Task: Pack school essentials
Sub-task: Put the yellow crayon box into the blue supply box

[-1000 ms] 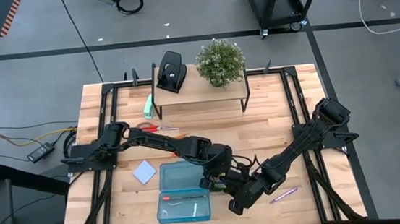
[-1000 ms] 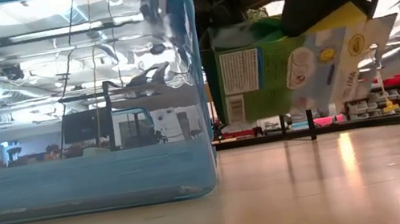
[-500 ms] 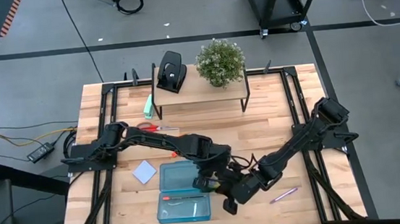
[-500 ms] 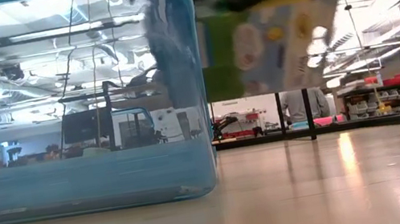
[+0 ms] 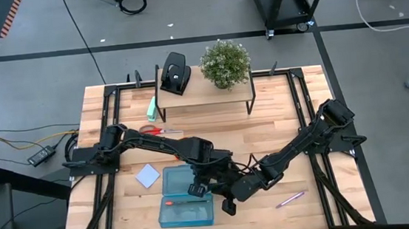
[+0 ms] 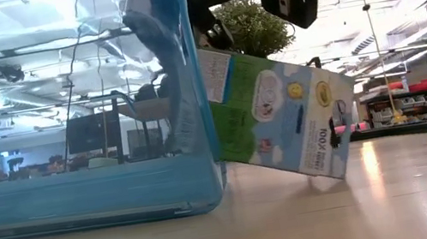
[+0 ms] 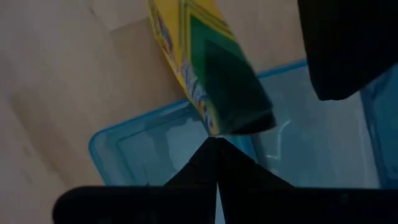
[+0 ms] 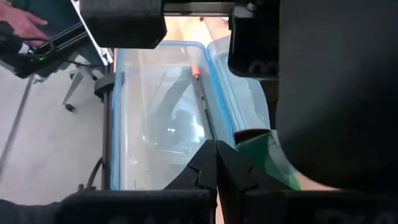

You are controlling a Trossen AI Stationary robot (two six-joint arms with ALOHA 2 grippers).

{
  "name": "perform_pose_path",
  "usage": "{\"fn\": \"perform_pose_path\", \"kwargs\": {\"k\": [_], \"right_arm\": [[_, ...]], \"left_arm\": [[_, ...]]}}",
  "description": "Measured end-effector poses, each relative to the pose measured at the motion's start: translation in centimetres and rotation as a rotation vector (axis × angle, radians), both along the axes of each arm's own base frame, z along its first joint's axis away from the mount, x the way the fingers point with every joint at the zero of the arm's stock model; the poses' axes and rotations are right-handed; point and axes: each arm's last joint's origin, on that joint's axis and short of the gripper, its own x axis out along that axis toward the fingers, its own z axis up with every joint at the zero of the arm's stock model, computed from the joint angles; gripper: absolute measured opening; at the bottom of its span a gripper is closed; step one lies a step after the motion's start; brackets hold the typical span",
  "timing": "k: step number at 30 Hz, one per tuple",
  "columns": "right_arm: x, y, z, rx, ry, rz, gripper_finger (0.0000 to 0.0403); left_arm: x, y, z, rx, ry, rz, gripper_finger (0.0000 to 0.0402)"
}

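Observation:
The yellow-green crayon box (image 6: 283,116) stands tilted, its upper end against the right wall of the clear blue container (image 6: 79,198) and its lower corner (image 6: 333,174) at the table top. My left gripper (image 5: 198,188) is shut over the container's right edge, its tips (image 7: 216,142) at the crayon box (image 7: 199,68). My right gripper (image 5: 229,205) is shut just right of it, with the green box (image 8: 268,158) beside its fingers (image 8: 216,144). A pencil with an orange end (image 8: 198,81) lies in the container. My left gripper meets the crayon box's upper end with shut fingertips, slanting down from above. Whether it pinches a flap or only presses there, I cannot tell. My right gripper has the box's green side (image 8: 261,149) right beside its shut fingers; the left arm hides whether they touch.
A pink-purple pen (image 5: 292,198) lies right of the grippers and a pale blue note pad (image 5: 148,175) left of the container. Red-handled scissors (image 5: 158,131) and a mint-green block (image 5: 150,108) lie by the wooden shelf (image 5: 203,94), which bears a black hole punch (image 5: 175,72) and a plant (image 5: 224,62).
Both grippers have moved toward the table's left, up to the container's right edge, and turned. The crayon box, which hung above the table a second ago, has come down and tipped; it now leans on the container's right wall with its lower corner at the table.

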Motion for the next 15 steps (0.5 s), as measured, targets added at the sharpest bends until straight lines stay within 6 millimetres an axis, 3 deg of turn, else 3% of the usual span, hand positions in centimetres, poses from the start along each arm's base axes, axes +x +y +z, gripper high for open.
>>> {"fn": "perform_pose_path", "kwargs": {"k": [9,15], "right_arm": [[-0.5,0.0,0.0,-0.024,0.054,0.036,0.0008],[-2.2,-0.6,2.7,-0.014,0.07,0.101,0.0058]], "left_arm": [[-0.1,0.0,-0.1,0.006,0.007,0.004,0.0005],[-0.1,0.8,-0.1,0.02,0.029,0.024,0.0017]]}}
